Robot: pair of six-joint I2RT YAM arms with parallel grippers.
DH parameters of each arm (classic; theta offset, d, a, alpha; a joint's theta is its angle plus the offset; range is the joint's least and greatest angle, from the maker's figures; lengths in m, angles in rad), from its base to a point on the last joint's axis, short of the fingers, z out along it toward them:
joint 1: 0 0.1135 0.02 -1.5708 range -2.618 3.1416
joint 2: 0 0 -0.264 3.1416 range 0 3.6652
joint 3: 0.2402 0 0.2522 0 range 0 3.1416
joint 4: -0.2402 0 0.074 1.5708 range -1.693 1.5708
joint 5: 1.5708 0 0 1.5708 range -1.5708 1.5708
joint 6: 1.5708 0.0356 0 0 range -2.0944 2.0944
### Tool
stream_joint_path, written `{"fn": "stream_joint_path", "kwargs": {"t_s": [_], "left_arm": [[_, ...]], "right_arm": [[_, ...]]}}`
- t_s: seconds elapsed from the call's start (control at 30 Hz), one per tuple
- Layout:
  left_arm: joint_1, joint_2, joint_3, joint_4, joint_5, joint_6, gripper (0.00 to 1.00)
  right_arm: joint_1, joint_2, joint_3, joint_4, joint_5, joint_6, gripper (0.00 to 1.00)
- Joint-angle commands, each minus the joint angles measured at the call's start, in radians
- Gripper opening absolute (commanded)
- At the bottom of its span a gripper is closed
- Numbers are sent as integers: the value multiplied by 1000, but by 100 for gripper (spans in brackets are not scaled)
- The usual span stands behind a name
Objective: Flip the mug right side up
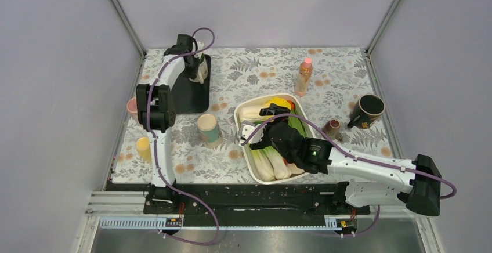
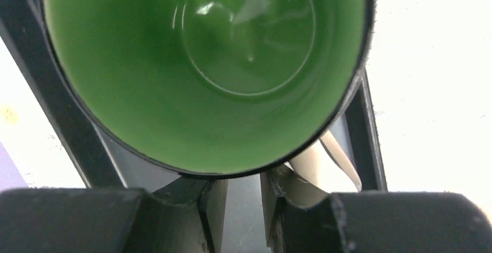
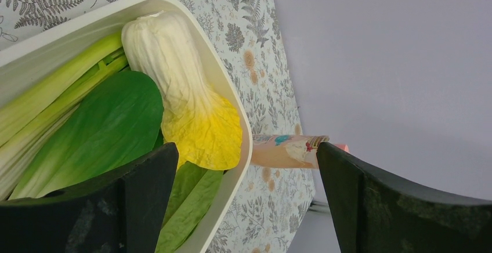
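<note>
The mug (image 1: 202, 67) has a green inside and a pale outside. It stands on the black tray (image 1: 191, 93) at the back left. In the left wrist view its open mouth (image 2: 203, 61) faces the camera and its pale handle (image 2: 325, 160) shows at the lower right. My left gripper (image 1: 196, 61) is right beside it. Its fingers (image 2: 243, 180) are a narrow gap apart with only the tray showing between them, and their tips are hidden under the rim. My right gripper (image 1: 250, 134) hangs wide open and empty (image 3: 246, 160) over the white tub's edge.
A white tub (image 1: 246, 174) of vegetables sits mid-table, also in the right wrist view (image 3: 232, 90). An orange bottle (image 1: 303, 76) stands behind it. A black mug (image 1: 368, 110) and a small brown cup (image 1: 333, 127) are at the right. Pink (image 1: 133, 107), yellow (image 1: 143, 148) and beige-green (image 1: 209, 129) cups are at the left.
</note>
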Motion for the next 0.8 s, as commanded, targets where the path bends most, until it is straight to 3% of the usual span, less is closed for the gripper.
{"fn": "stream_joint_path", "kwargs": {"t_s": [0.0,0.23,0.5,0.63,0.77], "left_arm": [[-15,58,139,24,62,-17,30],[-25,155,277,27,1,16,32],[-32,168,290,68,40,16,34],[-32,104,239,43,97,12,35],[-22,-74,20,32,156,88,39]], "right_arm": [[-4,-17,1,21,-4,17,99],[-4,-16,10,17,-7,26,99],[-4,-15,21,13,-4,37,99],[-4,-15,27,0,-11,54,99],[2,-28,15,-8,-11,68,99]]}}
